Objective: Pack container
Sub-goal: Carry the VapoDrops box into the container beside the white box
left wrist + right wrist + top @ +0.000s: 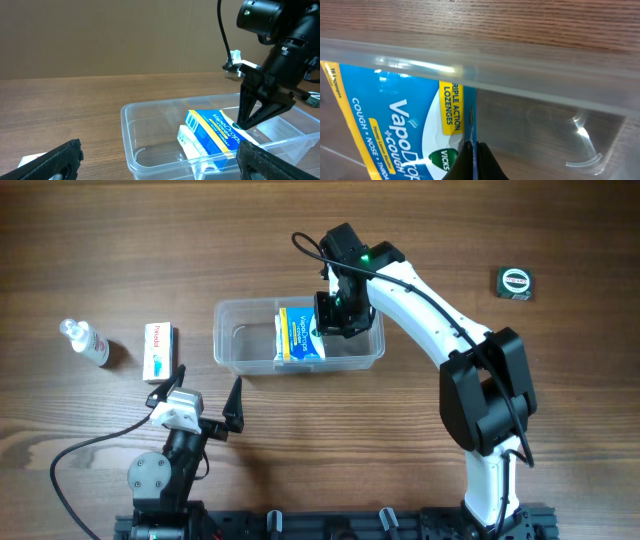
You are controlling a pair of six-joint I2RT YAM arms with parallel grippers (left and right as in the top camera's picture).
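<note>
The clear rectangular container (230, 340) stands mid-table. A blue Vicks VapoDrops lozenge packet (300, 332) stands on edge inside it, next to a white box (191, 145). My right gripper (335, 315) reaches down into the tub and is shut on the packet's right edge (472, 160). The packet (395, 115) fills the left of the right wrist view, below the tub's rim (530, 72). My left gripper (208, 387) is open and empty above the table in front of the tub. In the left wrist view its fingers (165, 167) frame the tub's near wall (145, 150), the packet (215, 132) and the right gripper (246, 122).
A white and blue small box (159, 350) lies left of the tub. A small clear bottle (85, 341) lies further left. A green and black tape measure (515, 282) sits at the far right. The left half of the tub holds nothing.
</note>
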